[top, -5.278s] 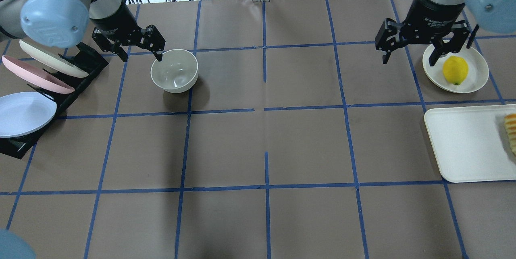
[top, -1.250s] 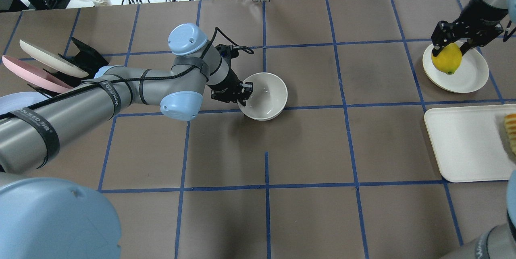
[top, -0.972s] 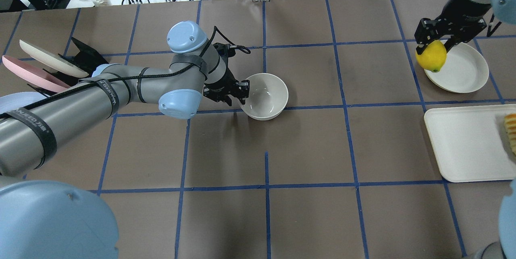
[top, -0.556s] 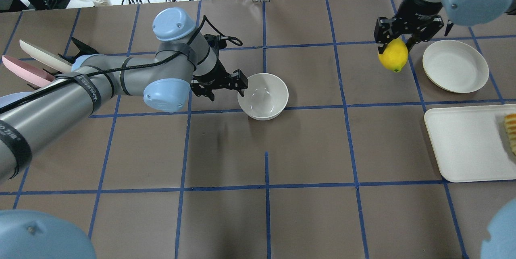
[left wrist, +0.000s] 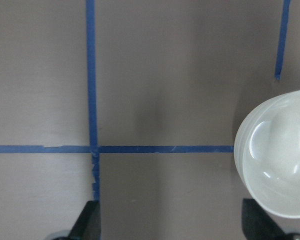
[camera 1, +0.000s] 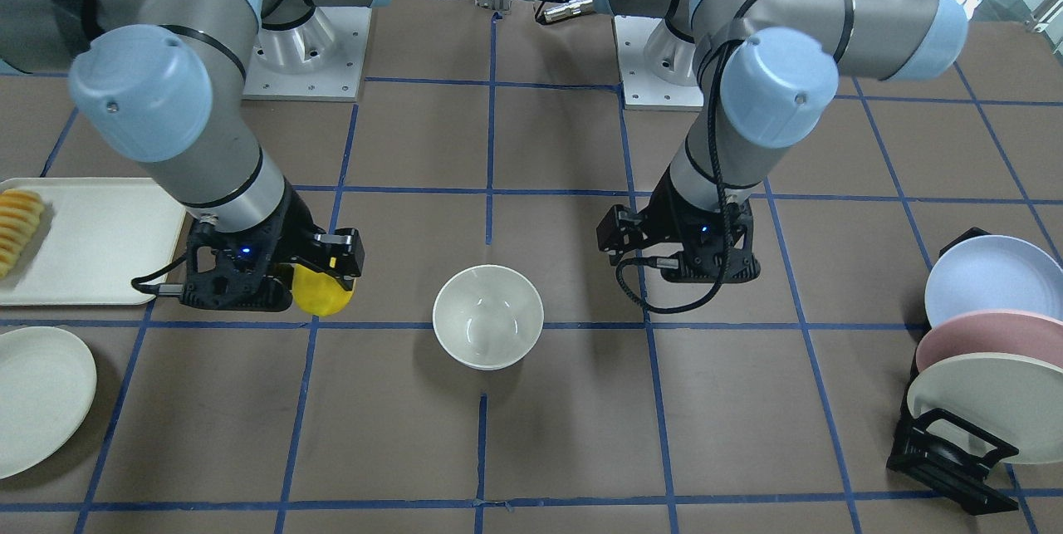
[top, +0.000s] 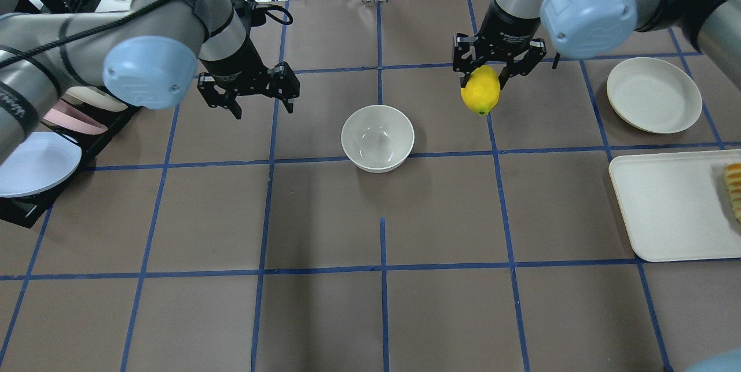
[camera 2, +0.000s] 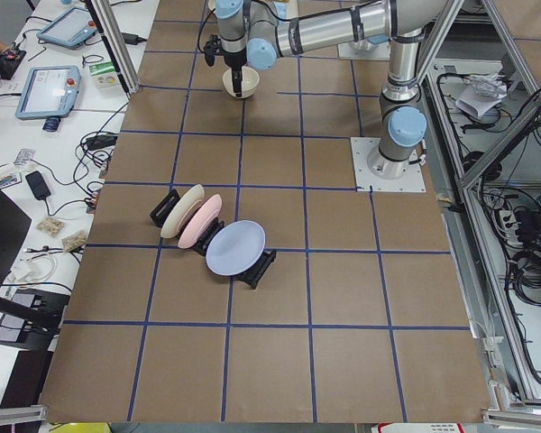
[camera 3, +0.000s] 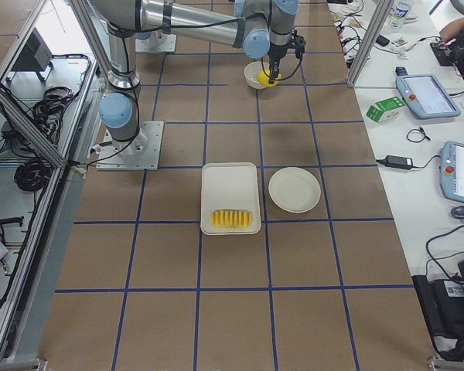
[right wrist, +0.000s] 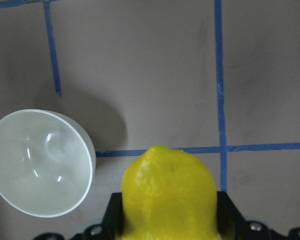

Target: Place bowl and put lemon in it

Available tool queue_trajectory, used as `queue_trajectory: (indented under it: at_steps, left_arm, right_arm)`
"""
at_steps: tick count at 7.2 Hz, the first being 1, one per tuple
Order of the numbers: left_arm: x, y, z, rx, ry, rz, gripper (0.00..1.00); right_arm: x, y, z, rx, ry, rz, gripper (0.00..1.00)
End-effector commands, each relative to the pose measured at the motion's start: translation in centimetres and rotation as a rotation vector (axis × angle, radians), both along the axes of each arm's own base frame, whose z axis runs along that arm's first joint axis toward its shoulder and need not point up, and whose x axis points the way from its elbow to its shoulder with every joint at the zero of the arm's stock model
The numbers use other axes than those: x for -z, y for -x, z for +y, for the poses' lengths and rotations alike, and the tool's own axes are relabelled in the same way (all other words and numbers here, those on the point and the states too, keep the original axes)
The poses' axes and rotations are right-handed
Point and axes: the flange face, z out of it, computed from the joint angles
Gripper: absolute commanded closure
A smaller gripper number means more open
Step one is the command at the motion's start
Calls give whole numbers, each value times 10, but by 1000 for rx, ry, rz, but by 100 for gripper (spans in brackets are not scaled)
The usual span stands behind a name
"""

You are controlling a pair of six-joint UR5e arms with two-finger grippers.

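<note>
The off-white bowl (top: pixel 377 137) stands upright and empty on the brown table near its middle; it also shows in the front view (camera 1: pixel 488 316). My left gripper (top: pixel 263 109) is open and empty, raised to the bowl's left and apart from it. Its wrist view shows the bowl (left wrist: pixel 277 155) at the right edge. My right gripper (top: pixel 484 81) is shut on the yellow lemon (top: pixel 480 89) and holds it in the air to the right of the bowl. In the right wrist view the lemon (right wrist: pixel 167 195) sits between the fingers, with the bowl (right wrist: pixel 40 162) at lower left.
An empty flat cream plate (top: pixel 654 94) lies at the far right. A white tray (top: pixel 666 204) with sliced ridged food (top: pixel 734 190) lies in front of it. A black rack (top: pixel 35 204) with upright plates stands at the left edge.
My left gripper let go of the bowl, opened and drew back to the left. My right gripper carried the lemon off the cream plate and leftward toward the bowl.
</note>
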Motion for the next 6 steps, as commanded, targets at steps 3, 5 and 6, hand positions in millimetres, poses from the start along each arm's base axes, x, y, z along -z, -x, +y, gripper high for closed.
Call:
queue_trajectory:
  at_steps: [3,5,6]
  left_arm:
    - [-71,-8,31,50,-1,-55,0]
    - [-77,-17,26,45,22,-50,0]
    - [-84,-18,27,45,31,-54,0]
  right_arm:
    - [52,-128,11,76,55,-27,100]
    - [87,-150,12,79,15,-16,100]
    - [102,-153,12,76,-3,-11,100]
